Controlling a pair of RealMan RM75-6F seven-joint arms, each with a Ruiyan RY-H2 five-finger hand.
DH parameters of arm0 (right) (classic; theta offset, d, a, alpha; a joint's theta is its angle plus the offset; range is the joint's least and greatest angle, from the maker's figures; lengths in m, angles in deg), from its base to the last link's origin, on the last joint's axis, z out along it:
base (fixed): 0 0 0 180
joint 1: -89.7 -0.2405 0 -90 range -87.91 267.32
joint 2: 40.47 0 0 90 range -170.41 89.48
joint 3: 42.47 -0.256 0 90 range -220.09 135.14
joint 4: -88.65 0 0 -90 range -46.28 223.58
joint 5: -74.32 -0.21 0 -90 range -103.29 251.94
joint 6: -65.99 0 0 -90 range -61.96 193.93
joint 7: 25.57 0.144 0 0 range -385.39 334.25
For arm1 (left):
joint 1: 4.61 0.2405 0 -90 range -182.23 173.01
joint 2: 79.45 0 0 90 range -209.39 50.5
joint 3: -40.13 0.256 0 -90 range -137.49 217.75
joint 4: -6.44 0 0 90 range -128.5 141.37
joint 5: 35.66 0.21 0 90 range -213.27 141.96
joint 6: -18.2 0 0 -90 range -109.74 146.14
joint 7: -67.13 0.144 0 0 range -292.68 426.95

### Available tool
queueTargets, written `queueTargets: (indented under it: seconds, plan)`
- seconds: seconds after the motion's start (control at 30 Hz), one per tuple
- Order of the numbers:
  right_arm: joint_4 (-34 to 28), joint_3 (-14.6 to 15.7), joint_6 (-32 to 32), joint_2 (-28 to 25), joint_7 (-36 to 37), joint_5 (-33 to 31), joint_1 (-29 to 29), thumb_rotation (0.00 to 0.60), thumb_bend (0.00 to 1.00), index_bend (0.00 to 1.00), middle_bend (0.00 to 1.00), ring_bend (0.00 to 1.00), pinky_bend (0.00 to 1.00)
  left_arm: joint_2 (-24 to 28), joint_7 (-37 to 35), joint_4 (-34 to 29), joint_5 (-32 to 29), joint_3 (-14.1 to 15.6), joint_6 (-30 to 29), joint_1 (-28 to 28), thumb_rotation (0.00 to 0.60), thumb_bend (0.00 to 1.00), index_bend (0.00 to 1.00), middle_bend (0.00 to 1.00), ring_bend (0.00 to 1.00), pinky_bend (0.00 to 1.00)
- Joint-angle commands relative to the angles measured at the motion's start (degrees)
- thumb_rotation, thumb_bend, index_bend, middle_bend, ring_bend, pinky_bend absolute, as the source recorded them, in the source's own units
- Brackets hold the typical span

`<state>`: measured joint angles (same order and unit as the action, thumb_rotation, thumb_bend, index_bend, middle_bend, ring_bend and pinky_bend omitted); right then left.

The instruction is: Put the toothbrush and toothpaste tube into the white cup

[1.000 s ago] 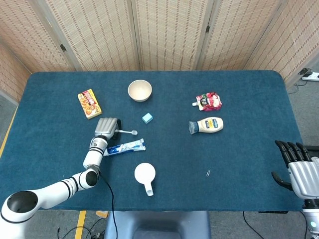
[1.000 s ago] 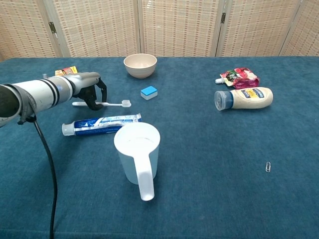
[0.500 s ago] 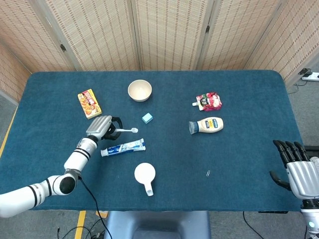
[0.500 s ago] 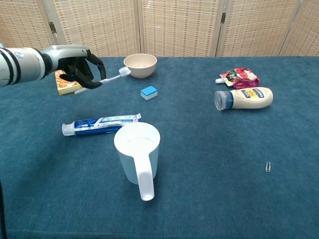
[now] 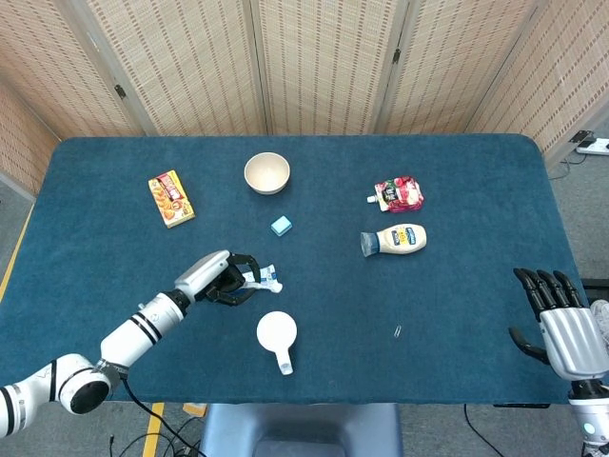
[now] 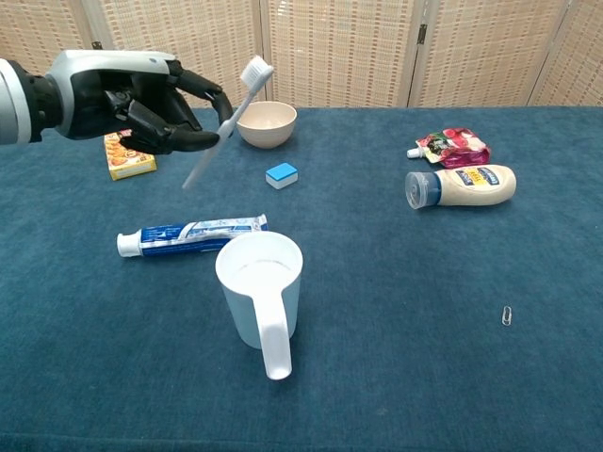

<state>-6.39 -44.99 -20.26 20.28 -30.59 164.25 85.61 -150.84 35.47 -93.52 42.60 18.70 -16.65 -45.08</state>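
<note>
The robot's left hand pinches the toothbrush in mid-air, well above the blue table, bristle end tilted up and handle slanting down to the left. A second ago the brush lay flat on the cloth behind the cup with the hand closing over it; half a second ago it was just clear of the surface; now it rides high and steeper, and from overhead the hand has swung in to sit just behind and to the left of the cup. The pickup looks done, and the next job is likely to carry the brush over the cup's mouth and lower the handle in. The toothpaste tube has not moved: it lies flat, behind the cup with a clear gap between them, still to be collected. The right hand rests far off to the cup's right, at the table's edge, fingers spread and holding nothing.
</note>
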Motion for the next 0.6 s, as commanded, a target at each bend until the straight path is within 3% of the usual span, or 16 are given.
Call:
queueTargets:
  seconds: [0.03,0.27,0.6]
  plan:
    - [0.0,0.1,-0.2,-0.1,0.1,-0.2,0.2,0.6,0.19,0.0,0.14,0.1,0.1,1.0,-8.1,-2.9,7.0,2.0,-0.8,0.0,0.6,0.48,0.65,1.0,0.97,1.0]
    - [0.3,0.2,-0.8,-0.2,0.6,-0.1,0.7,0.6,0.19,0.0,0.14,0.1,0.1,1.7,-16.8,-4.4,11.6,5.2,-2.4,-2.1,0.6,0.48,0.65,1.0,0.97,1.0]
    - [1.0,0.2,-0.8,0.1,1.2,-0.1,0.8,0.6,0.19,0.0,0.14,0.1,0.1,0.0,-18.3,-3.3,12.7,10.0,-4.4,-4.6,0.6,0.48,0.65,1.0,0.97,1.0]
